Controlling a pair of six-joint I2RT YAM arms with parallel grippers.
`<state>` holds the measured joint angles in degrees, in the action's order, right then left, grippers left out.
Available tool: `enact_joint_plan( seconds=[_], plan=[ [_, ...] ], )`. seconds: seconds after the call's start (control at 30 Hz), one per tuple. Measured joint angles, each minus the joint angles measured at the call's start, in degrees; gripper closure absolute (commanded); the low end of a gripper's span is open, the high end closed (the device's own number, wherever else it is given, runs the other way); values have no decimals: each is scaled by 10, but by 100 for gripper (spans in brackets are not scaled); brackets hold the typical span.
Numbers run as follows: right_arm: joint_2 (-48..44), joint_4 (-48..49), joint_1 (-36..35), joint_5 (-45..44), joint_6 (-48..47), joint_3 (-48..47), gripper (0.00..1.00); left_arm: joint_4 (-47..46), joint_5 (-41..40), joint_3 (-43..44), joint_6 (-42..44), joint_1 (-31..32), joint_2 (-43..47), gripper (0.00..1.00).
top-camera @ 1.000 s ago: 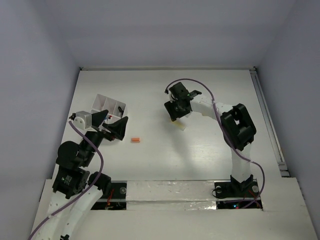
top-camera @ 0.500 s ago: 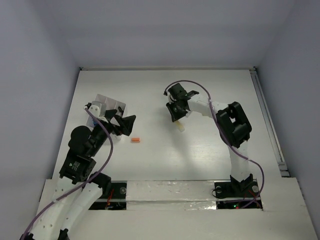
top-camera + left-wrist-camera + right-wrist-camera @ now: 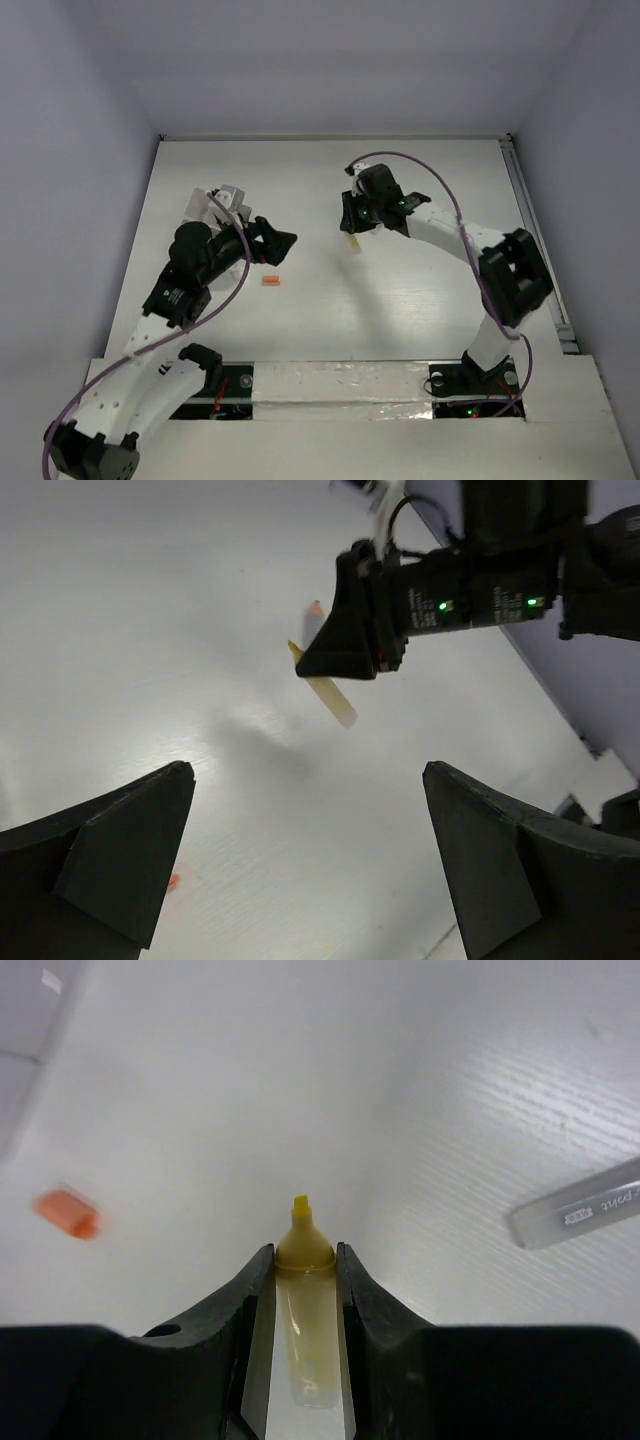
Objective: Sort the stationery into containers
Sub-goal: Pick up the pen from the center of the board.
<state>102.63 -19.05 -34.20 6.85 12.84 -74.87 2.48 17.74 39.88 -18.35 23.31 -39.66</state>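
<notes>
My right gripper (image 3: 352,228) is shut on a cream tube (image 3: 305,1330) with a yellow nozzle, and holds it near the middle of the table; the tube hangs below the fingers in the top view (image 3: 353,243) and shows in the left wrist view (image 3: 331,697). A small orange eraser-like bit (image 3: 270,280) lies on the table between the arms and shows blurred in the right wrist view (image 3: 66,1212). My left gripper (image 3: 279,246) is open and empty above the table, just up and right of the orange bit. The white compartment box (image 3: 207,203) is mostly hidden behind the left arm.
A thin grey-white pen (image 3: 585,1206) lies on the table to the right of the tube. In the left wrist view a red-tipped pen end (image 3: 312,618) shows behind the right gripper. Grey walls close in the table on three sides.
My left gripper has swung from beside the box out to the right towards the table's middle. The right arm has stretched out and turned, and has now gripped and lifted the cream tube.
</notes>
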Motion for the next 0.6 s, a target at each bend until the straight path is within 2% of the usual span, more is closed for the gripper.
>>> enact_joint_plan(
  seconds=[0.13, 0.27, 0.37, 0.6],
  plan=[
    [-113, 91, -3, 18, 59, 68, 88, -65, 38, -26, -73, 15, -48, 3],
    [-186, 179, -23, 26, 116, 126, 87, -134, 24, -73, -132, 65, -71, 4],
    [-208, 227, -42, 29, 149, 158, 87, -185, -1, -87, -156, 107, -108, 8],
    [-223, 267, -71, 20, 177, 180, 87, -280, -54, -87, -168, 161, -211, 20]
  ],
)
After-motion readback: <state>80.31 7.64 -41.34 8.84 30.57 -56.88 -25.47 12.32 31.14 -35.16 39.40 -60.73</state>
